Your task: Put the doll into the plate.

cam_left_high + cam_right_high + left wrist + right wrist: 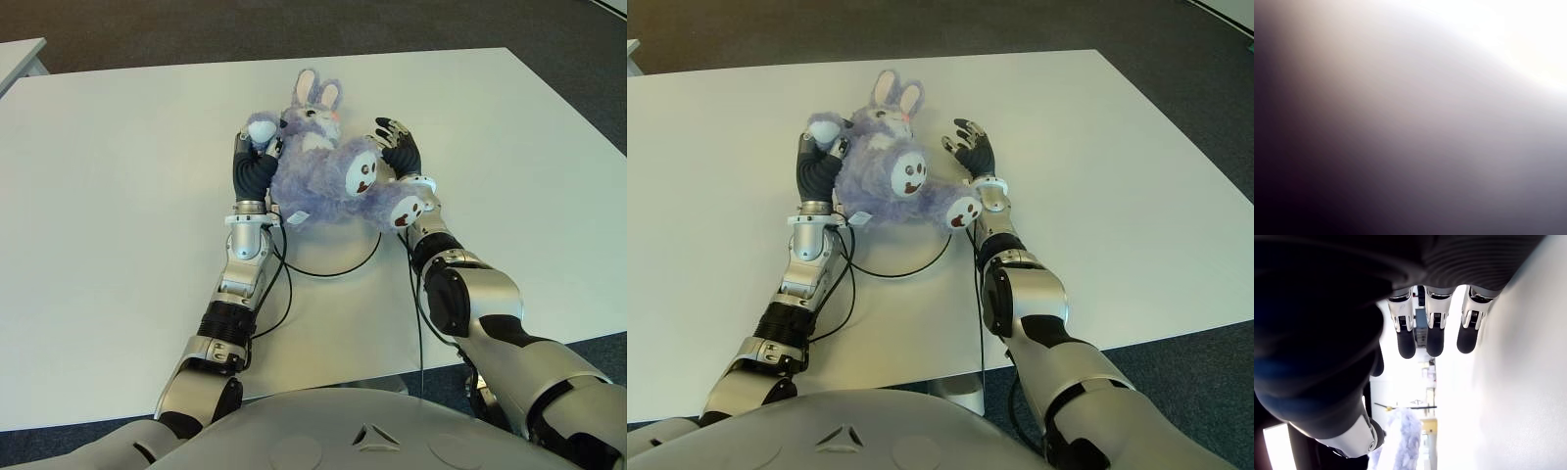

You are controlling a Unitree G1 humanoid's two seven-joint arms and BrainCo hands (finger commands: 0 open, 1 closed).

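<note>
- The doll (323, 171) is a plush rabbit with shaggy lilac fur, upright white-and-pink ears and round white foot pads with dark stitched marks; it lies on the smooth white table (118, 196) between the two hands.
- The left hand (257, 157), black-padded with metal joints, curls its fingers around the rabbit's white paw on the doll's left side, holding it.
- The right hand (972, 152) sits just beside the doll's right foot, its fingers (1434, 335) spread and relaxed, gripping nothing.
- A thin black cable (333, 266) loops across the table below the doll.
- The left wrist view is only a blur, so it shows nothing of the grasp.
- No plate can be made out; the doll hides whatever lies under it.
- No readable writing appears anywhere.
</note>
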